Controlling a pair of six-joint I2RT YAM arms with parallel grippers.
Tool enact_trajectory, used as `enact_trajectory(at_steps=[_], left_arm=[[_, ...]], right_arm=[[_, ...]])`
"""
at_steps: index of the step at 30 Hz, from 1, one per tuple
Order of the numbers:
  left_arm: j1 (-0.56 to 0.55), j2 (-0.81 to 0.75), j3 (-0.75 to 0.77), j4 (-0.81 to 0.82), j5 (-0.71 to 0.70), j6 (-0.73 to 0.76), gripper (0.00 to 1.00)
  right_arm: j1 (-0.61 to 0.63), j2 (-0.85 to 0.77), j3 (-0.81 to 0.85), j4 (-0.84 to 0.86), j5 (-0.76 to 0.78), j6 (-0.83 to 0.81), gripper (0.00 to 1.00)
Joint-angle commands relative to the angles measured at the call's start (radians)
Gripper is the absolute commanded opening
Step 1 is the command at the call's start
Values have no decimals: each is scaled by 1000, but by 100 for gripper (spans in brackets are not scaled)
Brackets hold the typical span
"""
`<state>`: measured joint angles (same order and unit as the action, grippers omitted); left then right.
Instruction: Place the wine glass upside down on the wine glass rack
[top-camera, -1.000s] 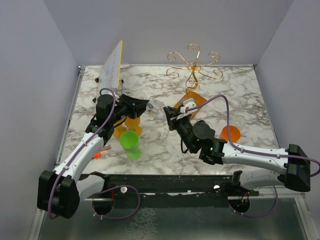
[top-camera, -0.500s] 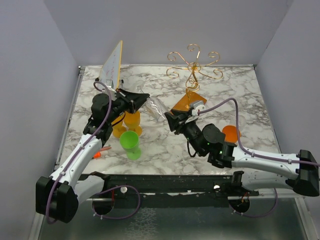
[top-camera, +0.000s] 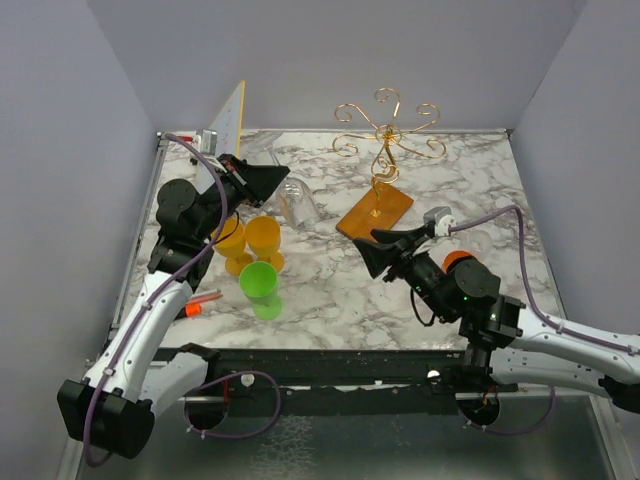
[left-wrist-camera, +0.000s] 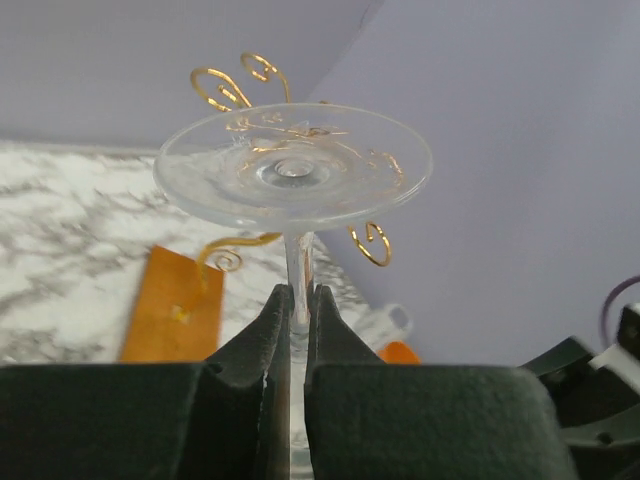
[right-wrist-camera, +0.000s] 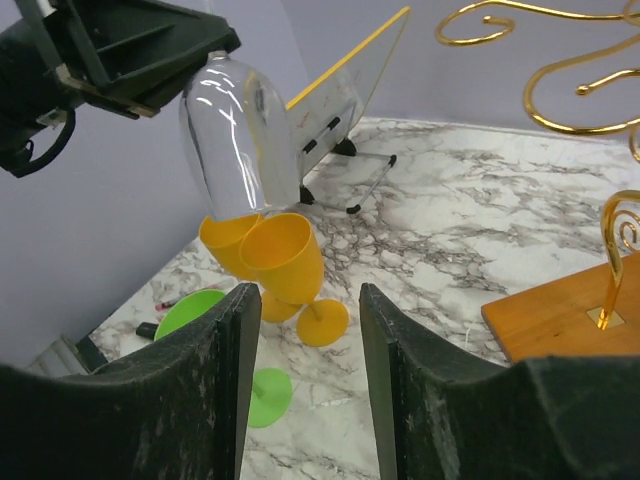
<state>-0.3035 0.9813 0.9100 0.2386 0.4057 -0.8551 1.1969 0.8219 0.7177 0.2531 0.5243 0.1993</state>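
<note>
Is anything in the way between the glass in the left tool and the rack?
Nothing visible. Bare marble lies between the wine glass and the wine glass rack; the right tool sits nearer, off that line.

readable text: none | labels: none | whiteboard (top-camera: 224, 128): too small to read

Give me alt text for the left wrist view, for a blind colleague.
The left hand grips the clear wine glass by its stem, its round foot facing the camera. Behind it, the wine glass rack, gold curls over a wooden base, stands on the marble table.
</note>
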Motion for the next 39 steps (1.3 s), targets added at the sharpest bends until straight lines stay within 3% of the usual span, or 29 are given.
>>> enact_trajectory(at_steps=[1,5,10,19,25,39], left_arm=[[-6,-14,64,32,109,465,0],[-6,48,96,33,157,615,0],[-6,212,193,62,224,686,0],[-6,513,441,111,315,817,0],[-5,682,578,124,413,837,0],[-6,792,615,181,600,801,0]], right_arm=[[6,-88,-10,-122,107,80,51],[6,-117,41,-233,342,83,54],[6,-147,103,-369,481,148,59],[6,-205,177,-581,536,284,60],[6,-222,217,-617,531,289,60],[6,-180,194,-608,579,365,60]])
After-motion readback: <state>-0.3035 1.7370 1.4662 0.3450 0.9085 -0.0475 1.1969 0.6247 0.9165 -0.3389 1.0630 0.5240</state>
